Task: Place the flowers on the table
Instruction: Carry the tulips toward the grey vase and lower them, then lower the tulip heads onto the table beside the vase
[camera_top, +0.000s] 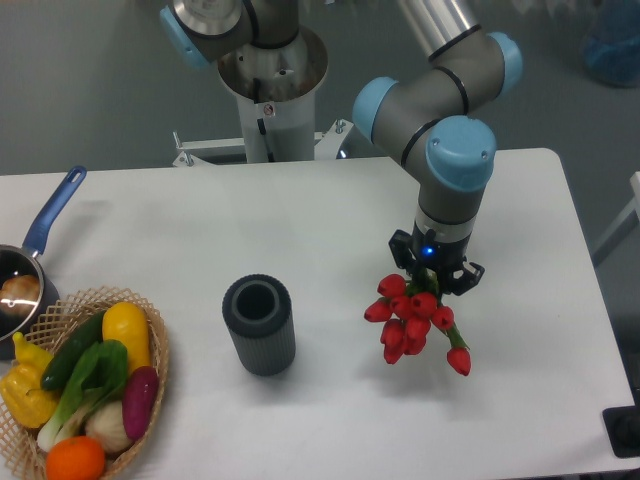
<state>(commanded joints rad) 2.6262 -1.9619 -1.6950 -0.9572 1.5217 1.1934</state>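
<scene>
The flowers (412, 323), a bunch of red tulip buds, hang from my gripper (434, 274) over the right half of the white table (330, 225). The gripper points down and is shut on the bunch near its top; the stems are mostly hidden behind the buds and fingers. The lowest buds are close to the tabletop; I cannot tell whether they touch it. The dark grey ribbed cylinder (259, 325) stands upright and empty to the left of the flowers.
A wicker basket (92, 395) of colourful vegetables sits at the front left. A small pot with a blue handle (35, 250) is at the left edge. The robot base (270, 80) stands behind the table.
</scene>
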